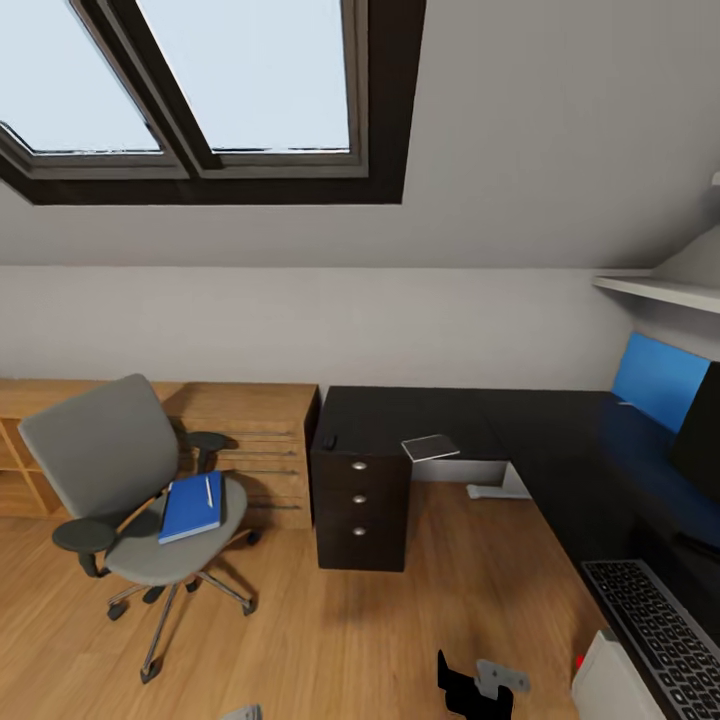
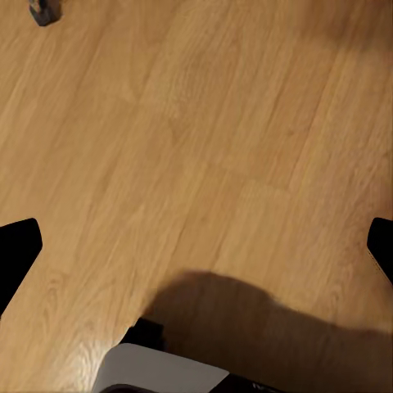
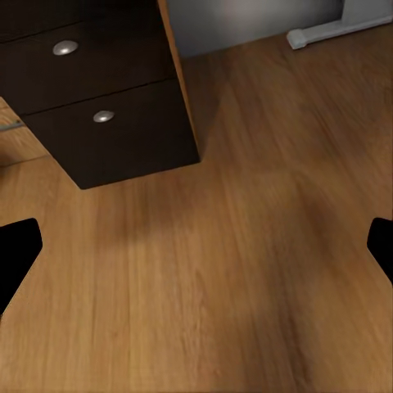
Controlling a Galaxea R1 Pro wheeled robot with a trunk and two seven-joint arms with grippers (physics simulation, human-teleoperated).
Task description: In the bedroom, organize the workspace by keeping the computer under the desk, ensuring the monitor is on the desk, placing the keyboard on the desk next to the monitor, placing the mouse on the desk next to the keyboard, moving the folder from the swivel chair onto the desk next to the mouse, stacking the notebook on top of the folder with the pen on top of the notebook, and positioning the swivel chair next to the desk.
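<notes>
One swivel chair (image 1: 135, 480) is standing on the light wood floor (image 1: 330, 640), well off to the left of both grippers and farther out from them. It is showing a grey fabric seat and tall back, black armrests and a chrome star base on casters. One bright blue folder (image 1: 191, 506) is lying flat on its seat, and one slim white pen (image 1: 209, 490) is resting on top of the folder.

One L-shaped desk (image 1: 470, 420) with a glossy black top is occupying the corner ahead and to the right of the grippers. Its dark drawer unit (image 1: 361, 505) is carrying three round silver knobs in the head view; two of them are showing in the right wrist view, where the unit (image 3: 98, 106) is sitting beyond the right gripper (image 3: 196, 246). One thin grey notebook (image 1: 430, 446) is lying on the desk top near its inner edge, and one small black mouse (image 1: 328, 440) is sitting at the far left edge above the drawers. One keyboard (image 1: 660, 625) with dark keys is lying on the right wing, and the black edge of one monitor (image 1: 700, 435) is standing beyond it.

A light wooden dresser (image 1: 250, 440) is standing behind the chair, under a sloped pale grey ceiling with two skylight panes (image 1: 200, 75).

The right gripper's fingers are standing spread wide over bare floor. The left gripper (image 2: 196, 246) is likewise hanging spread above the floorboards.
</notes>
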